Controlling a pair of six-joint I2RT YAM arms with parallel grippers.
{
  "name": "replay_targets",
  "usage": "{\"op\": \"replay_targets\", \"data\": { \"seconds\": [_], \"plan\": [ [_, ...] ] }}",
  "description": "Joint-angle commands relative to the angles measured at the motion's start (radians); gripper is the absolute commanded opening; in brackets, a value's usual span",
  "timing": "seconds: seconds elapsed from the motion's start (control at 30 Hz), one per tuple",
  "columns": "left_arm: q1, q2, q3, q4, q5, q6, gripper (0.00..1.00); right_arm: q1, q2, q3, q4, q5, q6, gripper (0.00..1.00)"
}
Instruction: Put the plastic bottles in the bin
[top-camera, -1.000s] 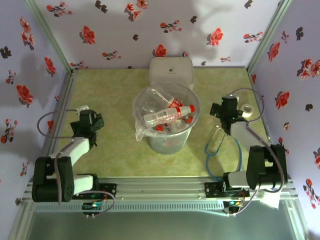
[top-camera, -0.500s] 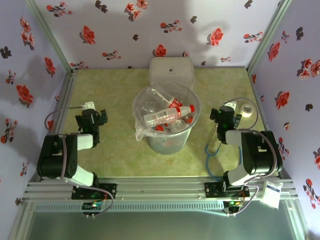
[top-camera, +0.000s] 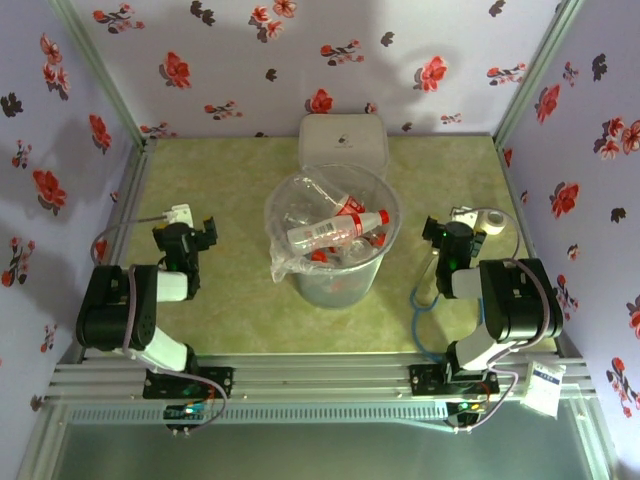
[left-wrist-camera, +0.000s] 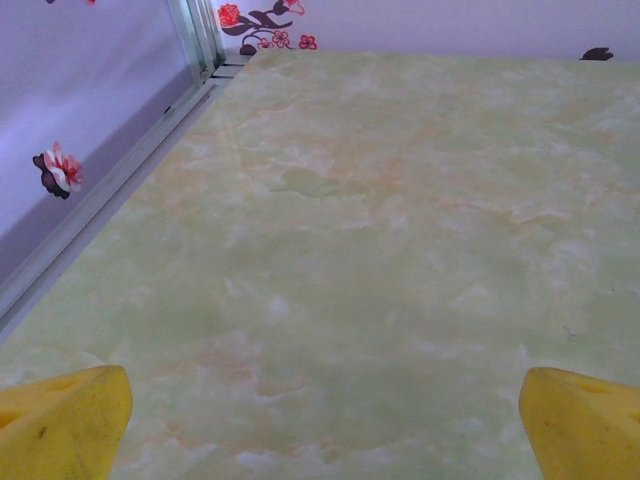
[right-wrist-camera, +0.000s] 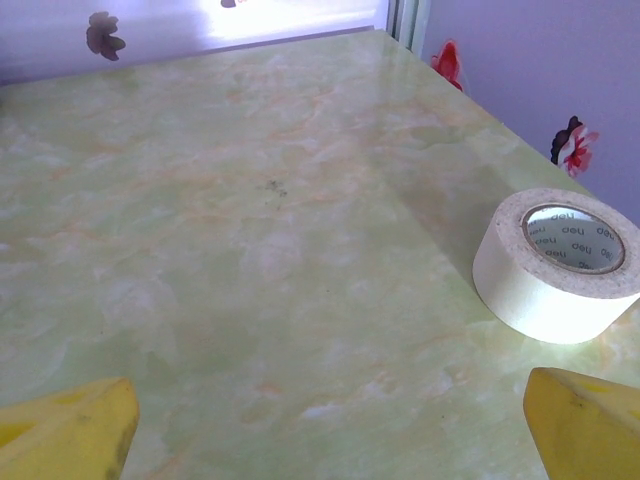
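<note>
Clear red-labelled plastic bottles (top-camera: 335, 228) are piled in the round translucent grey bin (top-camera: 340, 285). Left gripper (left-wrist-camera: 320, 430) and right gripper (right-wrist-camera: 325, 430) are both spread wide, nothing held. White tape roll (right-wrist-camera: 560, 265) near the right one could get grabbed by mistake.

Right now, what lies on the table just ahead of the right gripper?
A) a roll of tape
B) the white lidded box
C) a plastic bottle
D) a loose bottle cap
A: in the right wrist view, a roll of tape lies flat on the table, ahead and to the right of the right gripper, whose fingers stand wide apart.
</note>
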Motion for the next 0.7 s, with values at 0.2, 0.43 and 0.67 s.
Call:
{"op": "replay_targets", "data": {
  "seconds": [0.2,0.43,0.67],
  "plan": [
    [0.006,0.009,-0.004,0.042,0.006,0.023,1.0,-0.006,-0.003,-0.003,0.033,0.021,0.007,0.99],
    [0.006,0.009,-0.004,0.042,0.006,0.023,1.0,-0.008,0.003,0.013,0.009,0.013,0.009,0.99],
    [0.005,0.008,-0.005,0.043,0.005,0.024,1.0,-0.007,-0.004,-0.004,0.037,0.012,0.006,0.99]
  ]
}}
